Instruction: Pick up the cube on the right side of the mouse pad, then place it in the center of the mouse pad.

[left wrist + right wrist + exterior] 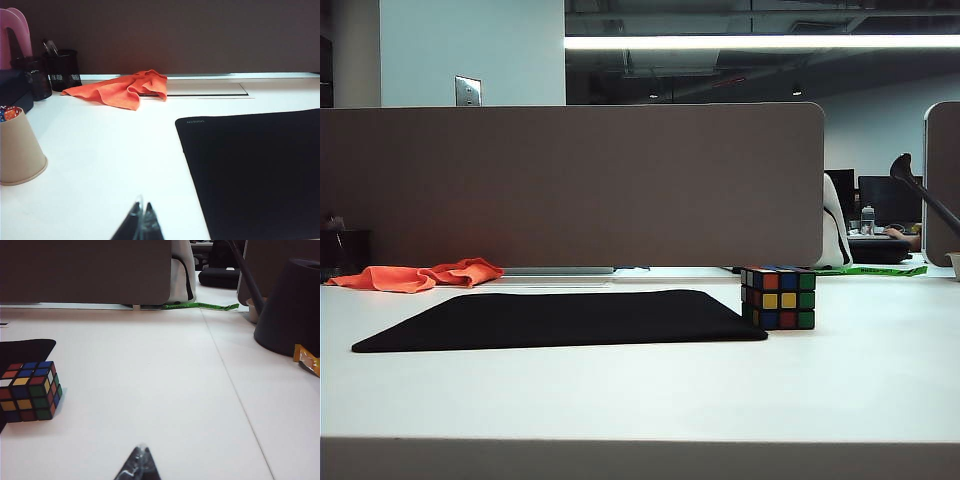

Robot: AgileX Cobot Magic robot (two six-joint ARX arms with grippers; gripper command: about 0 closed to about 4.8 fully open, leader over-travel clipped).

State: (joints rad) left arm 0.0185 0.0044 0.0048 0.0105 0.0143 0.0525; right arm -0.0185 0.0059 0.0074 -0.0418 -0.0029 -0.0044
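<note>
A: Cube [778, 298]?
B: On the table [640, 400], touching the right edge of the pad [560, 318]. Upright, flat on one face. No long axis.

A: Pad centre?
B: Bare. Nothing placed yet.

A: Right gripper [138, 462]?
B: Pressed together, empty, low over the table. Cube ahead and off to the pad side, well apart.

A: Left gripper [140, 222]?
B: Tips together, empty, by the pad's far side. Cube out of its view.

A: Nearer arm?
B: Right, by judgement.
</note>
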